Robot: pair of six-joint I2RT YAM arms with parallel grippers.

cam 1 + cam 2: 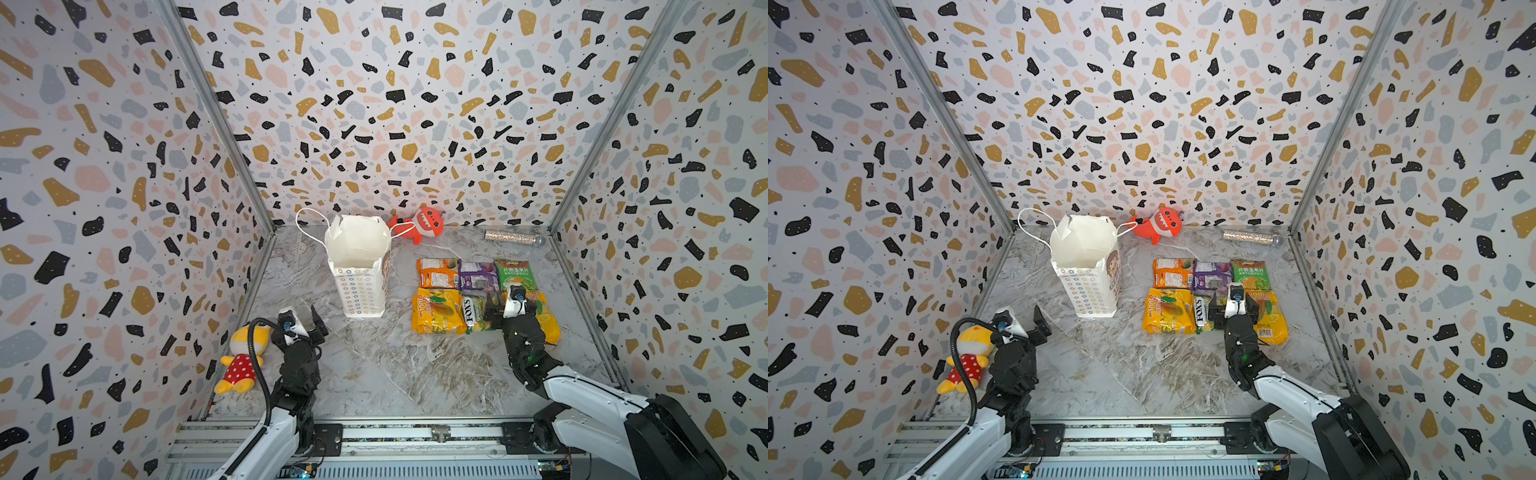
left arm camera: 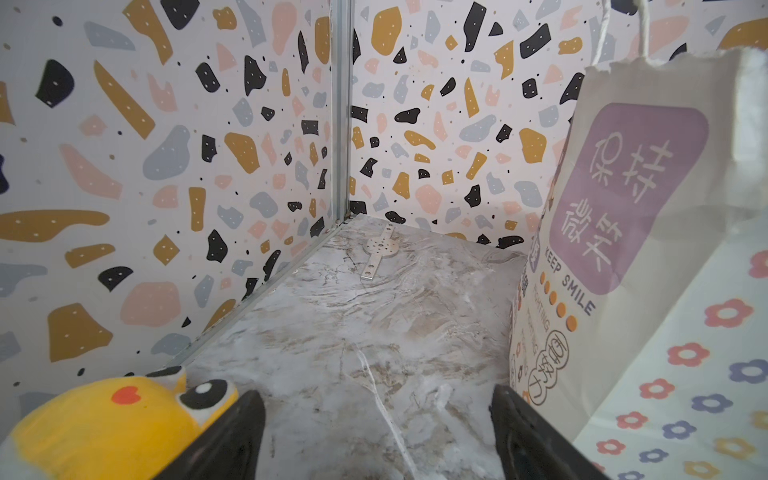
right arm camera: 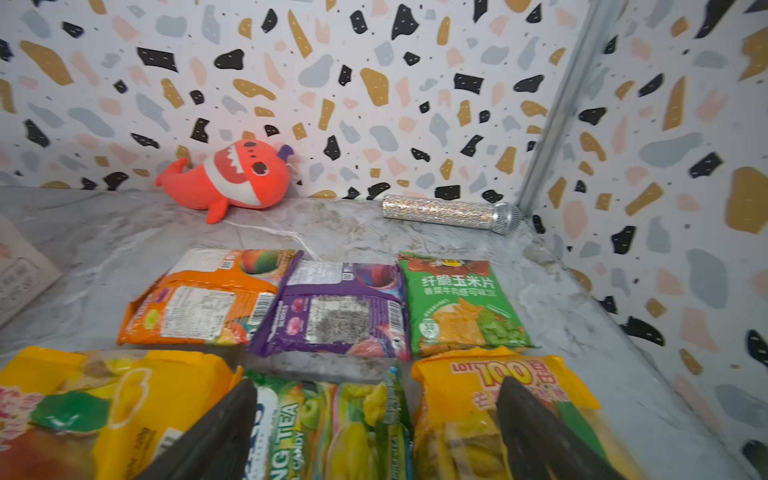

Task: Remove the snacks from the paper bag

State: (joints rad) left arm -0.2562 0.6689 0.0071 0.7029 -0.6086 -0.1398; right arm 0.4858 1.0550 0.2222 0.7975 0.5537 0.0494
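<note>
Six snacks (image 1: 478, 276) lie flat in two rows right of the upright bag (image 1: 359, 270); none shows inside it. Right gripper (image 3: 374, 436) open over the FOX'S packet (image 3: 332, 428), left gripper (image 2: 376, 436) open beside bag, both empty. Packets look light, floppy, slick: pinch a sealed edge.

paper bag (image 1: 359, 266) upright, mouth open | six snacks (image 1: 478, 276) in two rows beside it | right claw (image 1: 509, 306) over near row

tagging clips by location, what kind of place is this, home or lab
Likely a robot test booth: speckled walls box in a marble-look table, and two robot arms stand on a metal rail.
</note>
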